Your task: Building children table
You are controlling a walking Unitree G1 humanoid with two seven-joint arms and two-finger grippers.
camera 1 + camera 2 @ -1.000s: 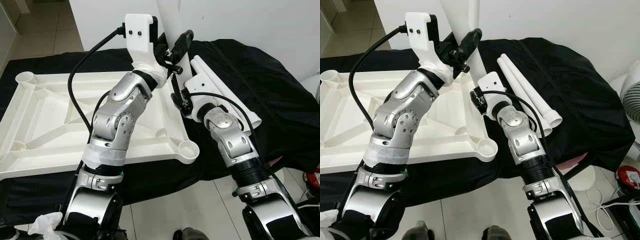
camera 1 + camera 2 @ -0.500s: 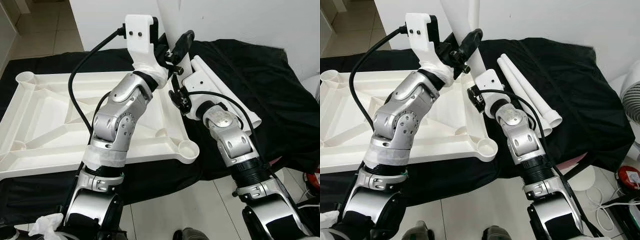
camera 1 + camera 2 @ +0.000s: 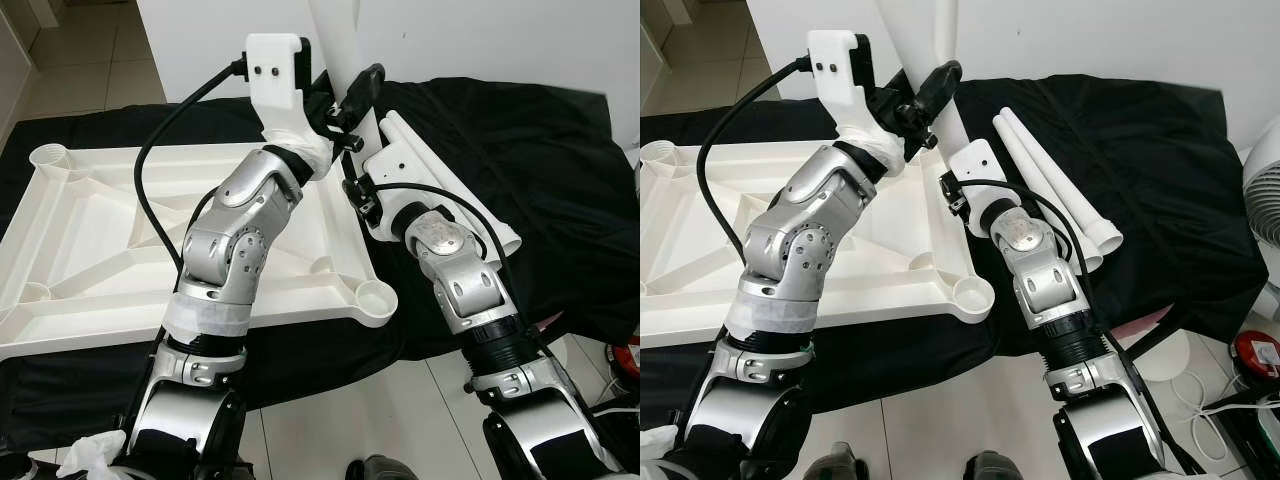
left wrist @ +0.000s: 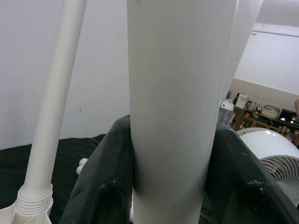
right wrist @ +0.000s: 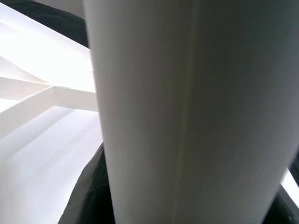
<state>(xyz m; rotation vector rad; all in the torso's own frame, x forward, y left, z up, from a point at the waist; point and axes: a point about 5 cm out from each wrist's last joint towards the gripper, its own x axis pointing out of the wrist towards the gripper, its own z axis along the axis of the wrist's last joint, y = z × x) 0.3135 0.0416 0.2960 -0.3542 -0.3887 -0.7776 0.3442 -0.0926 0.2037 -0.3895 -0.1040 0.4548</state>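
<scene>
Both grippers clamping one upright white table leg (image 3: 338, 40) at the far right corner of the upturned tabletop (image 3: 100, 240).

Left gripper (image 3: 352, 92) is gripping the leg high up, black fingers (image 4: 100, 186) pressing either side; right gripper (image 3: 358, 192) is closing on the same leg lower down, near the corner socket; tabletop is lying underside-up on a black cloth (image 3: 520, 160); two spare legs (image 3: 1060, 190) are lying side by side on the cloth, just right of the right arm; a second leg (image 4: 56, 107) is standing screwed into its socket.

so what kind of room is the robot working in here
Probably a room in a home, used as a workspace: pale tiled floor, plain white wall, a white fan with cluttered shelves behind. The upturned white plastic tabletop lies on a black cloth.
</scene>
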